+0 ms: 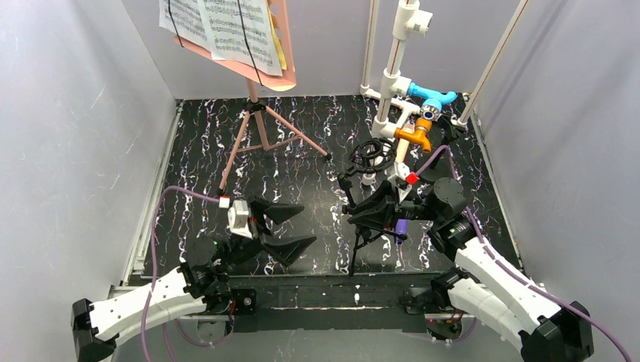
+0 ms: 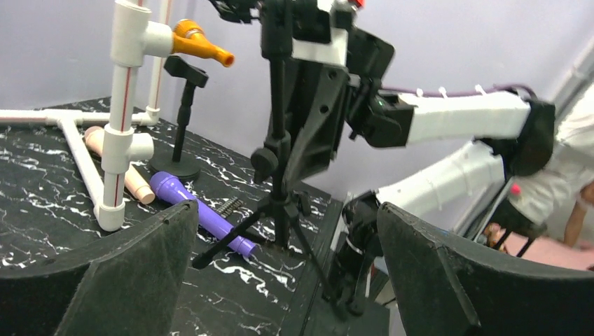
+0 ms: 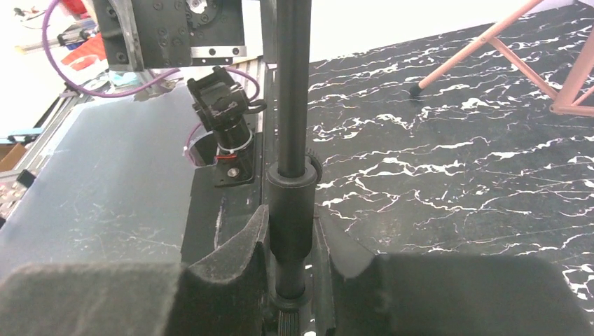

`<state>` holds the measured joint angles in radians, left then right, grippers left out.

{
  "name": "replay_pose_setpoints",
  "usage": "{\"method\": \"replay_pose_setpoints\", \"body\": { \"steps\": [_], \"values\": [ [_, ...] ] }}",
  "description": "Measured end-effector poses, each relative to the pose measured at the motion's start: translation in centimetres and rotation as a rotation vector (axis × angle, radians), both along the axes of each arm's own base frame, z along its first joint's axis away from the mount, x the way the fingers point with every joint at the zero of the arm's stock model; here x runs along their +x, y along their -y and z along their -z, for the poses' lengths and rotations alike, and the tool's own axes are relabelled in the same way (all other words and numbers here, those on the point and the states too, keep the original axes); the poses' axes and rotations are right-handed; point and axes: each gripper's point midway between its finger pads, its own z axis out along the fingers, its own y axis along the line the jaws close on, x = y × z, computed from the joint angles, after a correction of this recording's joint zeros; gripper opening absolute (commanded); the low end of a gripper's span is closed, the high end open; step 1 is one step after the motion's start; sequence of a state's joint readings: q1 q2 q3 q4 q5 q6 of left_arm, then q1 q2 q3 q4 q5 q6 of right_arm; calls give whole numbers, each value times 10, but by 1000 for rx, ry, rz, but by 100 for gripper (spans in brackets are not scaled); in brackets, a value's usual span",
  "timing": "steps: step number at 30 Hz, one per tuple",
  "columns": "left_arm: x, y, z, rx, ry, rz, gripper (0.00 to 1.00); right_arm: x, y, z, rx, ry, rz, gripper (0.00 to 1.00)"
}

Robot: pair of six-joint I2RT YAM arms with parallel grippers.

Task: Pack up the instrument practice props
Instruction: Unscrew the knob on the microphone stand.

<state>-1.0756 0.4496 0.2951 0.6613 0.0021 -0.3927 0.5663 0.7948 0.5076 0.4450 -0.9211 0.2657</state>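
Black tripod stand (image 2: 278, 140) is held up in the air close to the near edge of the surface (image 1: 204, 143), right of centre. Its pole runs straight up and down, and its thin legs are splayed above the black top with its white marbling. The right jaws are pinching that pole: in the right wrist view the round matte tube runs vertically between the two fingers (image 3: 231, 266), which press in on either side just under a collar. The left jaws are spread wide with nothing between them, and their dark, felt-like wedge pads (image 2: 133, 280) hover over the near left of the surface.

Over on the right, the purple microphone (image 2: 203, 213) lies flat just beyond the tripod's feet. Its long axis slants, with the rounded head toward the white pipe frame (image 2: 119, 105) and the narrow tail toward the tripod. The beige microphone (image 2: 140, 190) lies flat just beside it, roughly parallel and partly hidden behind a pipe upright. Behind them a small black stand (image 2: 183, 119) stands upright on a round base, with a clip on top. An orange fitting (image 2: 199, 43) and a blue fitting (image 1: 434, 96) stick out from the frame.

At the far left, the pink sheet-music holder (image 1: 253, 75) stands on slender folding legs (image 1: 260, 136), spread wide. The printed music pages (image 1: 219, 26) rest on its tilted tray under thin dark cords.
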Motion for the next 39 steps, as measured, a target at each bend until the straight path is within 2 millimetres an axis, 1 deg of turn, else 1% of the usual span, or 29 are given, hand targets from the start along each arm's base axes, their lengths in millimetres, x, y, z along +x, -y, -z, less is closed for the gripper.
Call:
{"method": "replay_pose_setpoints", "body": {
  "steps": [4,9,18,27,34,39],
  "values": [
    [-17,-8,10,26,110,46,98,-8,3,-4,6,9,-35,1],
    [-26,-9,11,43,176,77,98,-18,5,-7,12,21,-82,1],
    [-24,6,32,116,137,114,98,-24,7,-7,10,27,-115,1],
    [-25,14,27,84,132,144,98,-28,10,-9,13,42,-130,1],
    [-28,26,36,112,135,189,98,-29,10,-9,12,40,-136,1],
    [-27,30,37,118,156,192,98,-30,10,-8,9,36,-139,1]
  ]
}}
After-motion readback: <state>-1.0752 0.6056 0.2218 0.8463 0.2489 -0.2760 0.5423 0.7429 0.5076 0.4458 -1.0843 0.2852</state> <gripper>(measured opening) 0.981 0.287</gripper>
